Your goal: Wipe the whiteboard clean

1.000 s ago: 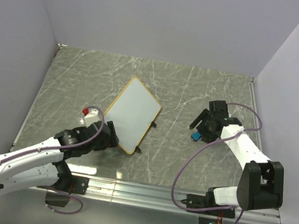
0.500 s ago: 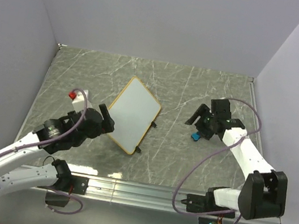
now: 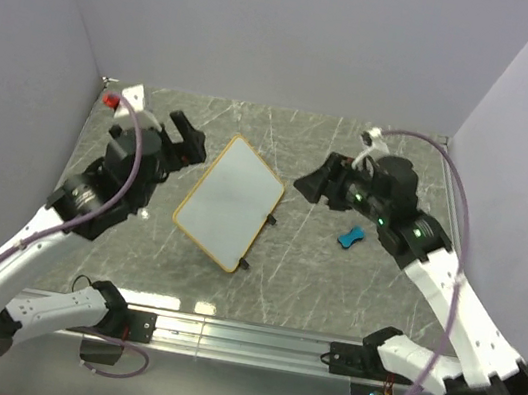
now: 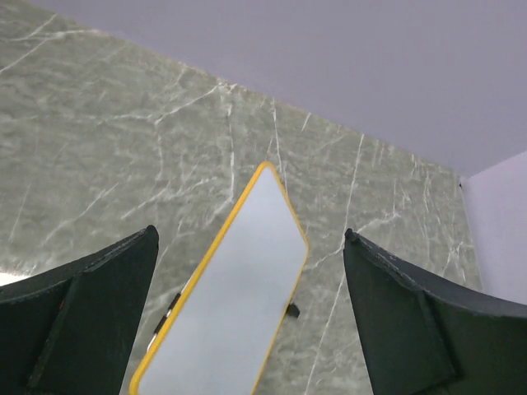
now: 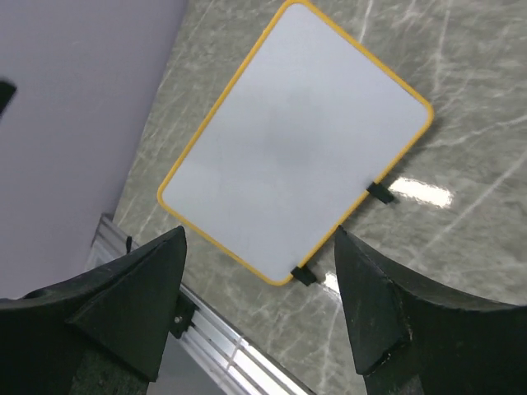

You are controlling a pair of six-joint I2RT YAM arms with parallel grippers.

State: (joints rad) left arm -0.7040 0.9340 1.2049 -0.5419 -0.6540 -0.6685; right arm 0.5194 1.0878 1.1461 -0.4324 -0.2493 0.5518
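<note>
Both arms are lifting away from where they were sitting a second ago. The left gripper [image 3: 185,137] is now hovering off the far-left edge of the whiteboard [image 3: 230,202], jaws spread wide and carrying nothing. The right gripper [image 3: 316,180] is hanging beside the board's far-right corner, jaws well apart and also empty, having left the blue eraser [image 3: 350,237] lying on the table [image 3: 330,290]. The whiteboard is propped up at a slant and skewed in the same central spot, showing a plain white face inside its tan frame, with its two black feet pointing right.
</note>
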